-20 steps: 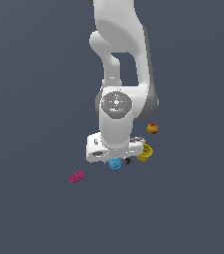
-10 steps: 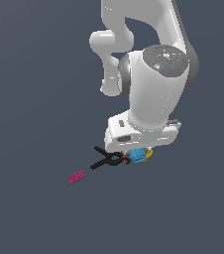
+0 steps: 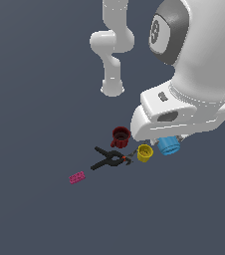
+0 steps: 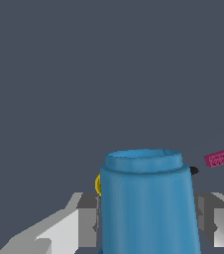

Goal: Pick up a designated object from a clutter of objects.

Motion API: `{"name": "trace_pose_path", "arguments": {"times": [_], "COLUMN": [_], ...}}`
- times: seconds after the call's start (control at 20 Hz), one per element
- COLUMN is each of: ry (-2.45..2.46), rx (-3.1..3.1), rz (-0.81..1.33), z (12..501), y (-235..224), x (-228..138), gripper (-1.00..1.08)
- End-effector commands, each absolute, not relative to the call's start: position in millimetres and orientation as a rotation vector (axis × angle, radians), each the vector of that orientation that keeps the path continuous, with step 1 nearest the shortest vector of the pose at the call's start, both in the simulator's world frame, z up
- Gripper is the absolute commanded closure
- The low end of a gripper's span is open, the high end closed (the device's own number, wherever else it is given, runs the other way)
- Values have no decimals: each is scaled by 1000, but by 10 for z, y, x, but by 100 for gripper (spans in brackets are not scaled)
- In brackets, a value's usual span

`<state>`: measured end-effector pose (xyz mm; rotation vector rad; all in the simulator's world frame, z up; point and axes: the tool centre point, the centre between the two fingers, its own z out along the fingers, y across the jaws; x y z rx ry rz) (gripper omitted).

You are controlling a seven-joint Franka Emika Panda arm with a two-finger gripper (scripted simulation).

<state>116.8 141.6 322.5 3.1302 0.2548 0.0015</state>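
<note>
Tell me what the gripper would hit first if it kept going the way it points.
Nothing beyond the bright blue ridged cup between its fingers: the grey floor looks free, though depth is unclear.

exterior view high, wrist view close

Blue cylinder (image 4: 148, 203): smooth, faintly glossy plastic look. Claw (image 4: 148, 225) fingers (image 4: 86, 221): matt grey. Arm shell (image 3: 204, 60): glossy white. Tabletop (image 3: 35, 99): matt.

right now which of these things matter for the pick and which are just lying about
Job in hand:
blue cylinder
gripper, a finger on each side of it

Lying about:
yellow cup
dark red cup
black clamp
pink brick
</note>
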Motion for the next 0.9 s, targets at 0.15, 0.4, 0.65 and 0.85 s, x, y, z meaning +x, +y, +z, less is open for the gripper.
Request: {"name": "trace_pose_path", "arguments": {"times": [0.15, 0.4, 0.65, 0.85], "ry": [254, 254, 255, 255], "rx": [3131, 3131, 3131, 3131], "rz": [1, 1, 0, 0], "z": [3560, 3735, 3829, 3858], "y": [1644, 1767, 1835, 1855], "x": [1236, 1279, 1307, 1319], "gripper": [108, 108, 108, 108]}}
